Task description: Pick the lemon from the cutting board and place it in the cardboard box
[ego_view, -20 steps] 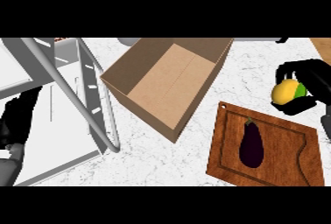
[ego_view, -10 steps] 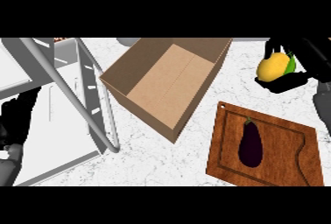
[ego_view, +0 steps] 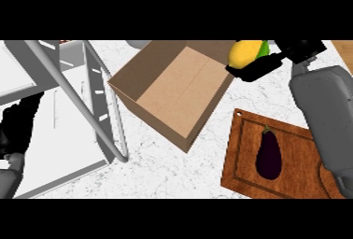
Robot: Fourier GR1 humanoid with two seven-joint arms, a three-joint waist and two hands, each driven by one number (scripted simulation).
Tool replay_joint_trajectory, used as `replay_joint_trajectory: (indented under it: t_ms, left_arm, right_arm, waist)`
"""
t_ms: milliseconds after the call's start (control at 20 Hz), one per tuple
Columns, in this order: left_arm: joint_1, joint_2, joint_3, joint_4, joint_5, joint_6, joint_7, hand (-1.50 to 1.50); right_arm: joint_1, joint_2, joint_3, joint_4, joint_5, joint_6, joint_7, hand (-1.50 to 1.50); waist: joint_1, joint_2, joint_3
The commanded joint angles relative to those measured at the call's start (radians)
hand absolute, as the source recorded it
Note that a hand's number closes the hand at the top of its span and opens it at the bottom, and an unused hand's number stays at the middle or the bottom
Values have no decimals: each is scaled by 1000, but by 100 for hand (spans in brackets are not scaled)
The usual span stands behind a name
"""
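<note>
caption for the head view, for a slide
Right hand holds the lemon at the cardboard box edge; an eggplant lies on the cutting board.

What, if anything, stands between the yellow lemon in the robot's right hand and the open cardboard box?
Nothing visible does. The yellow lemon, held in the black right hand, hangs by the right rim of the brown cardboard box; nothing shows inside the box.

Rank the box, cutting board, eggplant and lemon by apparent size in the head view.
Box, largest.
Cutting board.
Eggplant.
Lemon, smallest, though partly hidden by the right hand and held nearer the camera.
</note>
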Motion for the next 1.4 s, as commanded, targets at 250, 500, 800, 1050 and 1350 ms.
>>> replay_joint_trajectory:
  t_ms: [250,500,800,1050,1350]
  left_arm:
    - [47,-6,-16,91,-52,-3,-41,0]
    - [77,1,-23,57,-51,-7,-39,0]
    - [30,-15,-33,64,-48,-14,-29,0]
    - [-13,-10,-37,68,-55,-19,-13,0]
    - [-37,-29,-38,99,-53,-17,-2,0]
  right_arm:
    - [-197,181,-24,222,-21,-26,147,150]
    - [-273,249,-27,378,18,-110,148,150]
    - [-359,295,-17,582,89,-214,133,150]
    - [-412,335,-68,730,71,-293,211,-150]
    - [-435,337,-105,836,-7,-298,135,-150]
  waist:
    - [17,20,-28]
    - [39,22,-28]
    - [53,33,-29]
    - [74,44,-29]
    - [68,43,-28]
